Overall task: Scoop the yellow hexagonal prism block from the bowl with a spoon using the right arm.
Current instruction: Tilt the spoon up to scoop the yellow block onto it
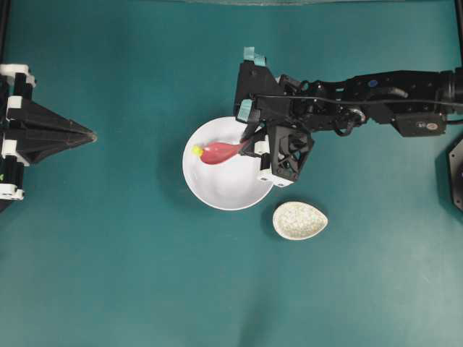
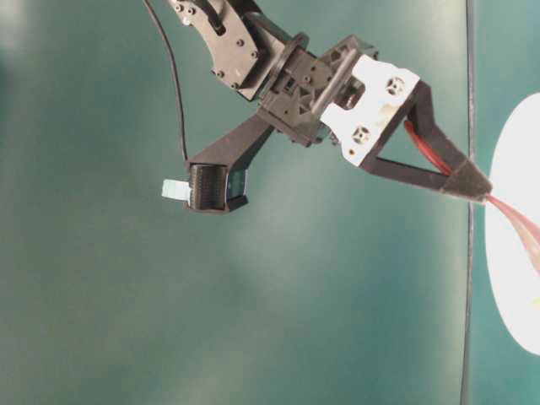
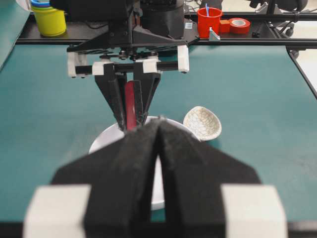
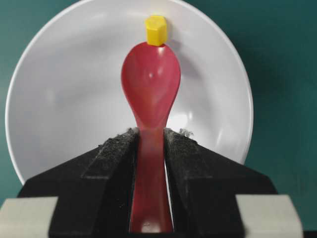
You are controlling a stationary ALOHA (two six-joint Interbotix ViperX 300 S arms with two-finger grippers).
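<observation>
The right end effector [image 4: 151, 144] clamps the spoon [image 4: 151, 89] by its handle; the yellow block [image 4: 155, 30] at the scoop's tip, mid-frame, may skid up the bowl [image 4: 59, 99] wall.

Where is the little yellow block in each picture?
Overhead: the tiny yellow six-sided block sits left in the big white round bowl, at the tip of the glossy pink-red spoon.
Table-level: cannot tell; only a faint yellow spot at the right edge.
Left wrist: hidden.
Right wrist: top centre, at the spoon's tip.
Shared landmark: the bowl.
</observation>
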